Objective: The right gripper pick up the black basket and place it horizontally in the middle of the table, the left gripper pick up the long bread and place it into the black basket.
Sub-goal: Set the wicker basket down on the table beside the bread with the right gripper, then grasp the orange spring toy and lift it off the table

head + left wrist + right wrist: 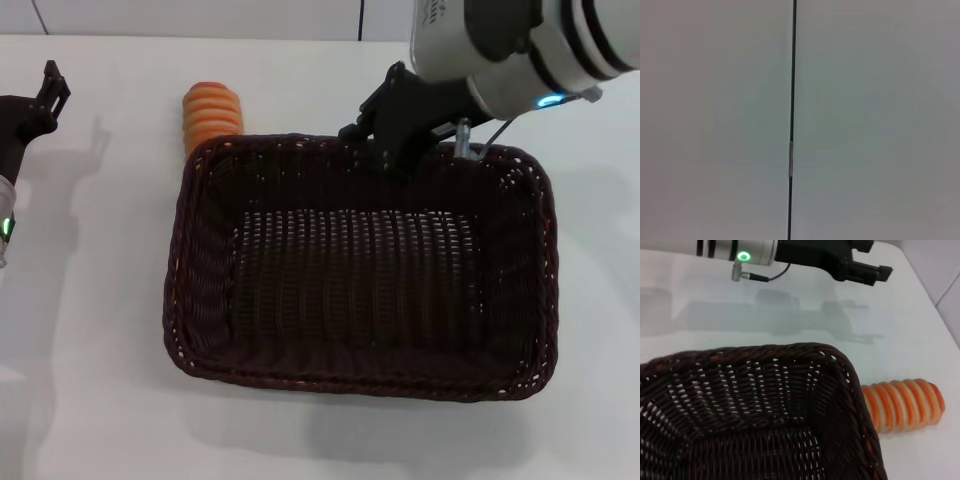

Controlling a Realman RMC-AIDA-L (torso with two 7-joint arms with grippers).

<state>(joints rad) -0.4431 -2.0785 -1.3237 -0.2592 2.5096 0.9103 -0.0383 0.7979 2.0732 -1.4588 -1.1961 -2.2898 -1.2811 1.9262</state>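
The black basket lies tilted and lengthwise across the middle of the white table, open side up and with nothing in it. My right gripper is at the middle of the basket's far rim, holding it up. The long bread, orange-brown with pale ridges, lies on the table just behind the basket's far left corner; it also shows in the right wrist view beside the basket's corner. My left gripper is open and empty, parked at the table's left edge, apart from the bread; it also shows in the right wrist view.
The table's far edge meets a white wall with dark seams. The left wrist view shows only a plain white surface with one dark seam. Bare table lies left of and in front of the basket.
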